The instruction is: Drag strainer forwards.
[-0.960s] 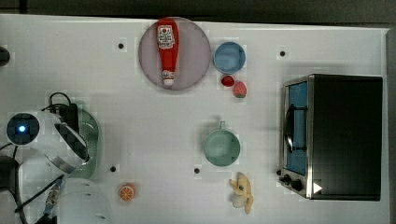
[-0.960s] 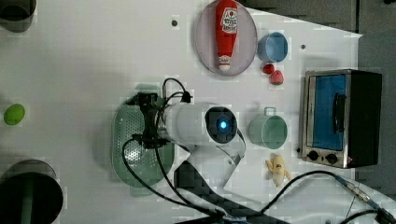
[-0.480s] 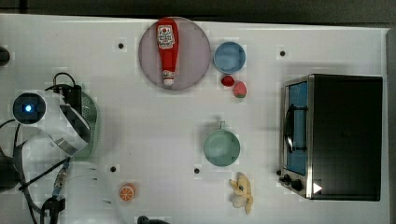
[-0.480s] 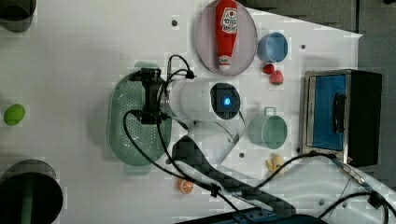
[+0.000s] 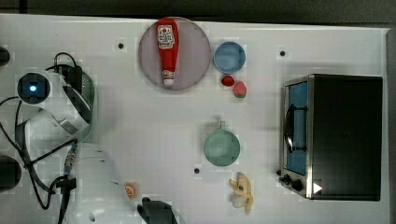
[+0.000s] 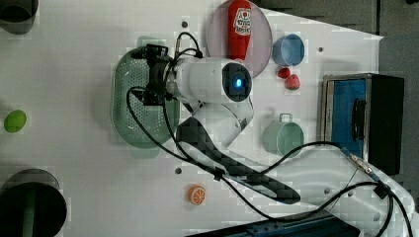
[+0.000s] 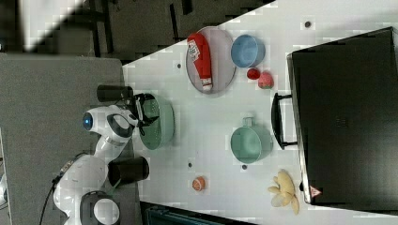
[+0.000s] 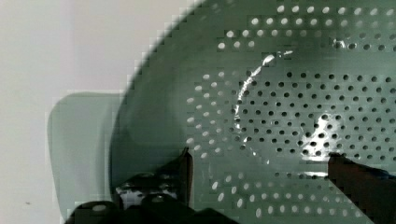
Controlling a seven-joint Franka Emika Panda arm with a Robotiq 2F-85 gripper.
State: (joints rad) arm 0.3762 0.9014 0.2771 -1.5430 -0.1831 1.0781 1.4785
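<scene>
The strainer (image 6: 136, 106) lies at the left view's 9 o'clock side of the table (image 6: 74, 74), well apart from the green cup (image 6: 282, 138). The gripper (image 8: 257, 161) has its jaws spread wide inside the bowl, one finger (image 8: 180, 170) near the rim wall, nothing clamped. Against the earlier frames, the arm (image 6: 212, 86) has reached further toward the top view's 12 o'clock, over the strainer.

1. The gripper (image 6: 148, 74) hangs with its jaws spread inside the strainer (image 6: 131, 116), whose wall rings it closely.
2. Bare counter (image 6: 64, 74) lies beyond the strainer's far rim.
3. Behind the gripper, the plate (image 6: 217, 34) with the ketchup bottle (image 6: 239, 27) stands near.
</scene>
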